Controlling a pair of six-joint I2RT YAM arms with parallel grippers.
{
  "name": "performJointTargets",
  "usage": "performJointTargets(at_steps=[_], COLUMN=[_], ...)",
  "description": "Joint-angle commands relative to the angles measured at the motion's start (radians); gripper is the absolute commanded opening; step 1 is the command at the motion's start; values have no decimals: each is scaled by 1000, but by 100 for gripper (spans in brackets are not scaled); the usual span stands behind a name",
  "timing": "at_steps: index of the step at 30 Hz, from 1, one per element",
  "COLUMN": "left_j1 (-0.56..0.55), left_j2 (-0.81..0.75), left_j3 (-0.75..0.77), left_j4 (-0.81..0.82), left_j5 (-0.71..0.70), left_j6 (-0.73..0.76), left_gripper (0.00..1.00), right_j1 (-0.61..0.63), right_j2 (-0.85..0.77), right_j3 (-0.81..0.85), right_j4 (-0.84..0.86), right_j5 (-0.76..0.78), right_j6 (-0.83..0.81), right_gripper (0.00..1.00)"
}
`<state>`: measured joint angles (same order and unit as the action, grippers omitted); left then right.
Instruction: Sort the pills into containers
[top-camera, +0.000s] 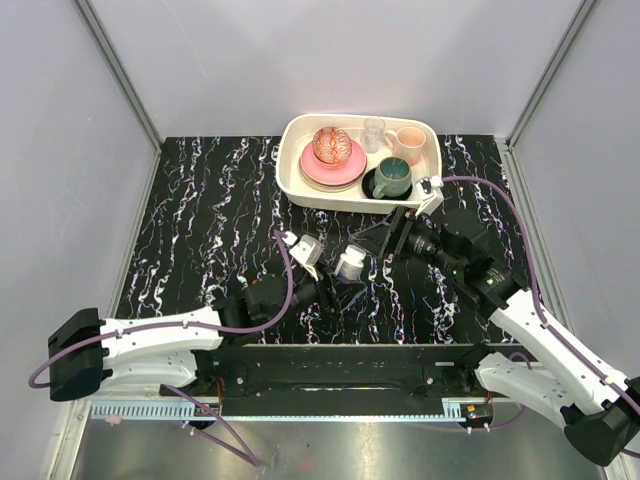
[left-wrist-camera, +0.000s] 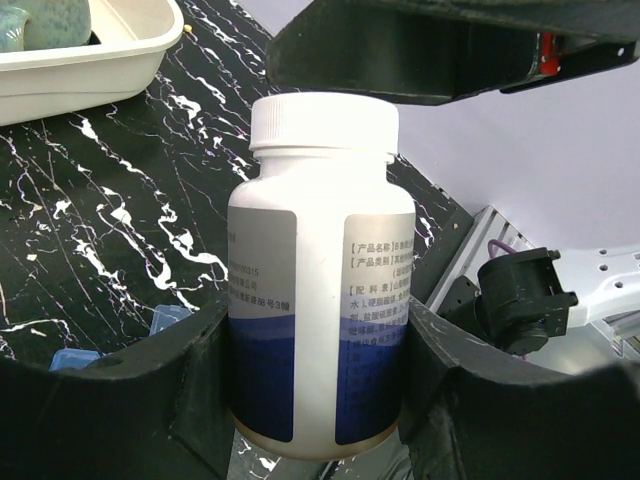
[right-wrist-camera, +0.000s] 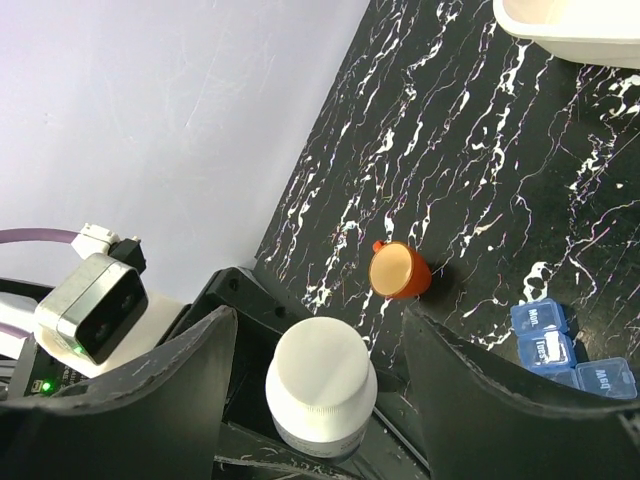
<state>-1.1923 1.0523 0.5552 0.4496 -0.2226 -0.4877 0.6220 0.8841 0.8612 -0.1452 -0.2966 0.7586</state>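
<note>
A white pill bottle (left-wrist-camera: 320, 280) with a blue-banded label and a white screw cap (right-wrist-camera: 322, 375) stands upright between my left gripper's (left-wrist-camera: 318, 360) fingers, which are shut on its lower body. My right gripper (right-wrist-camera: 318, 330) hangs open over the cap, one finger on each side, with a gap to both. From above, the bottle (top-camera: 350, 262) sits mid-table between the two grippers. A small orange cup (right-wrist-camera: 400, 270) lies on the black marbled table beyond the bottle. The blue translucent pill box (right-wrist-camera: 560, 345) lies to its right and also shows behind my left finger (left-wrist-camera: 75, 358). No loose pills show.
A white tray (top-camera: 290, 170) at the back holds a teal mug (top-camera: 392, 177), a pink cup (top-camera: 408, 143), a clear glass (top-camera: 374, 133) and a pink plate (top-camera: 333, 168) with a patterned bowl on it. Grey walls close in the table on three sides.
</note>
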Motion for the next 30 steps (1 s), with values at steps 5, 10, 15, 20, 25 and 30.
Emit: performJointTargets(at_steps=[5,10,15,20,25,30], left_j1=[-9,-7,-10,-13,-13,-13], left_j2=[6,18,31,25,5,2], left_j3=[64,83,88,77,23,-35], left_j4=[77,75,77,92,205,345], left_j5=[-66,-73,-64,-57,63,277], left_j6=[-23,-20,-25,-34,-51,-58], left_gripper=[0,0,0,0,0,0], right_j1=[38,59,73,76,76,74], right_j2=[4,15,13,7,-20,-42], right_j3=[-16,-25,-28,-36,-89,-99], right_j4=[55,55,65,79,217,285], right_j5=[47,79,93,74,-97,-286], right_j6=[18,27,28,5,-45,-140], right_gripper=[71,66,51,22,0,0])
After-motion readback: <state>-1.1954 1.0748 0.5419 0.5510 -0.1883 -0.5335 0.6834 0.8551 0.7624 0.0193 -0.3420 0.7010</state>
